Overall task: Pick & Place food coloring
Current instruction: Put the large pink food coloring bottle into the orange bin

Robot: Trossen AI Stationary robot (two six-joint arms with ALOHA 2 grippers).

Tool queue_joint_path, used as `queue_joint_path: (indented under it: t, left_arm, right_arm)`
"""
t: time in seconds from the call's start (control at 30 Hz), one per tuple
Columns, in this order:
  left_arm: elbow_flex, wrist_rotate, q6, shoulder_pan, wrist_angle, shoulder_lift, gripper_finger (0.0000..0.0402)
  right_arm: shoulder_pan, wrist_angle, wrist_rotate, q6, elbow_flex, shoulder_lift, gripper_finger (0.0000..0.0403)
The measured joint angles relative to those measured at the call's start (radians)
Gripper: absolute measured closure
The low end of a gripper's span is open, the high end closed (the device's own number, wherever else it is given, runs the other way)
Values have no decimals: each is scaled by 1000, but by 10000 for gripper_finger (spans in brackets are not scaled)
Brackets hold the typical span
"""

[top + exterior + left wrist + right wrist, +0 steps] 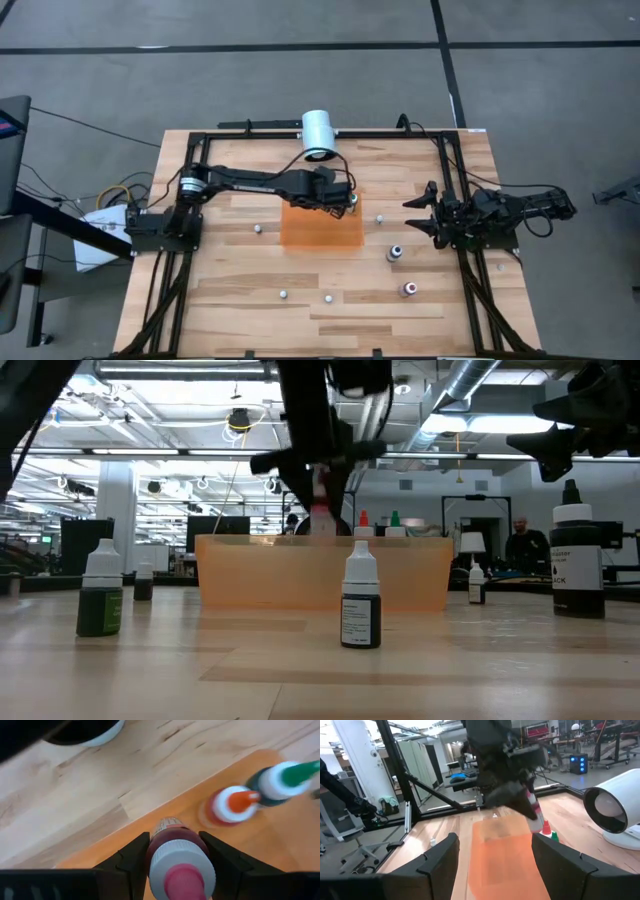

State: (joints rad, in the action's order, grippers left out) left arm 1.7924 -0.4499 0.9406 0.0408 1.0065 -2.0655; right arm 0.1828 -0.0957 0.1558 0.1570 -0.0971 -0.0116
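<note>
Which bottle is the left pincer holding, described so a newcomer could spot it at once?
Find the orange tray mid-table. Over its right edge hangs the left pincer, shut on a pink bottle. Unlike the orange-tipped bottle and green-tipped bottle standing in the tray beside it, it has a pink cap and is gripped.

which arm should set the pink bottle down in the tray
Left. Its gripper is shut on the pink bottle above the orange tray, near the red bottle and green bottle. The right gripper waits open beside the tray.
</note>
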Motion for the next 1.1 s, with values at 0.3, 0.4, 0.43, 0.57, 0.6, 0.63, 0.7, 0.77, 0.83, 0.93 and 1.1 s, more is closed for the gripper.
queue_joint_path:
  t: [0.3, 0.4, 0.43, 0.57, 0.6, 0.63, 0.7, 0.77, 0.83, 0.93, 1.1]
  left_arm:
    - [-11, -18, -1, 12, -26, -50, 251]
    - [-15, -29, -4, 13, -48, -50, 251]
    - [-15, -27, -8, 15, -51, -50, 251]
    - [-15, -15, -12, 19, -59, -50, 251]
    - [-15, -19, -11, 18, -59, -50, 251]
    - [-15, -22, -9, 18, -60, -50, 251]
    - [-15, -18, -5, 18, -60, -50, 251]
    - [-15, -1, 4, 18, -64, -50, 251]
    - [-15, 4, 7, 12, -79, -61, 251]
    - [-16, 22, 9, 5, -90, -83, 251]
    - [-15, 43, 18, 3, -119, -115, 251]
  right_arm:
    - [0, -3, 0, 0, 0, 0, 163]
    - [0, -3, 0, 0, 0, 0, 163]
    - [0, -3, 0, 0, 0, 0, 163]
    - [0, -2, 0, 1, 0, 0, 163]
    - [0, -2, 0, 1, 0, 0, 163]
    - [0, -2, 0, 1, 0, 0, 163]
    - [0, -2, 0, 1, 0, 0, 163]
    - [0, -2, 0, 1, 0, 0, 163]
    - [0, -2, 0, 1, 0, 0, 163]
    - [0, -2, 0, 1, 0, 0, 163]
    - [0, -2, 0, 2, 0, 0, 163]
